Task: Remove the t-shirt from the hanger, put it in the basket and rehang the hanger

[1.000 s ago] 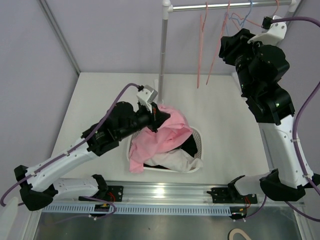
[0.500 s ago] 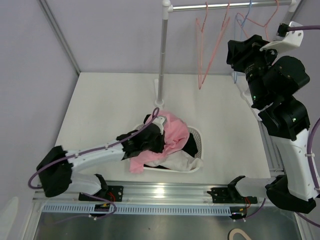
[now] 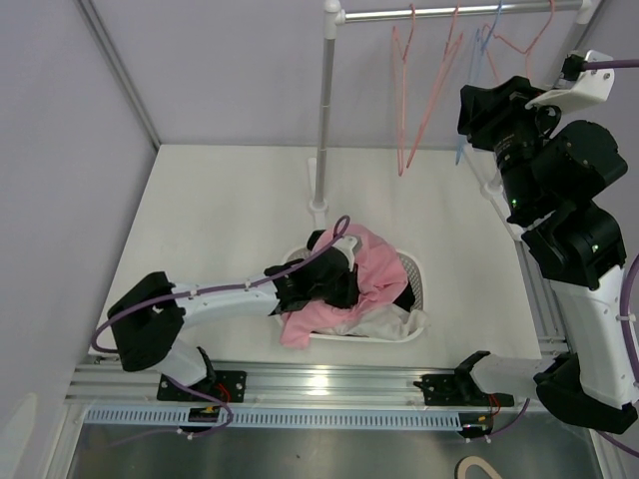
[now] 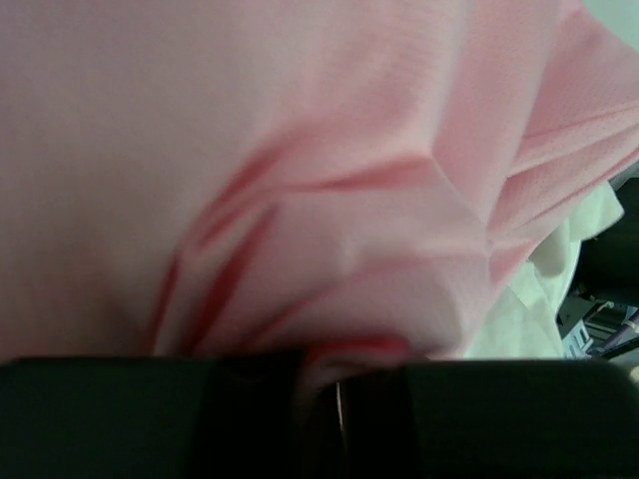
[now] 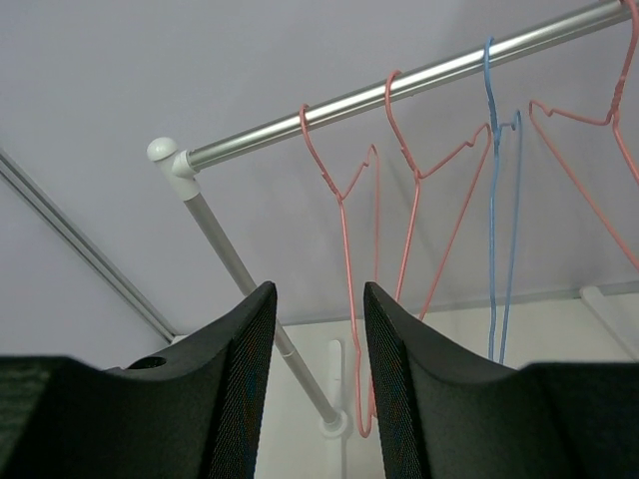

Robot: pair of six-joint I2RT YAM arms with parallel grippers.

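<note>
The pink t-shirt (image 3: pixel 374 267) lies bunched in the white laundry basket (image 3: pixel 418 267), off any hanger. My left gripper (image 3: pixel 337 283) is low over the basket and shut on a fold of it. In the left wrist view the pink t-shirt (image 4: pixel 329 200) fills the frame and is pinched in the left gripper (image 4: pixel 334 389). My right gripper (image 3: pixel 473 106) is raised near the rail, open and empty. In the right wrist view the right gripper (image 5: pixel 319 294) faces bare pink hangers (image 5: pixel 344 200) and a blue hanger (image 5: pixel 492 200).
A metal rail (image 3: pixel 439 12) on a grey pole (image 3: pixel 323 120) carries several bare wire hangers (image 3: pixel 404 90). A white garment (image 3: pixel 384 324) and a dark one (image 3: pixel 399 295) lie in the basket under the pink shirt. The aluminium base rail (image 3: pixel 329 384) runs along the near edge.
My left arm dropped low and moved right with the pink t-shirt, and the basket shifted right with it. My right arm pulled back to the right, away from the hangers.
</note>
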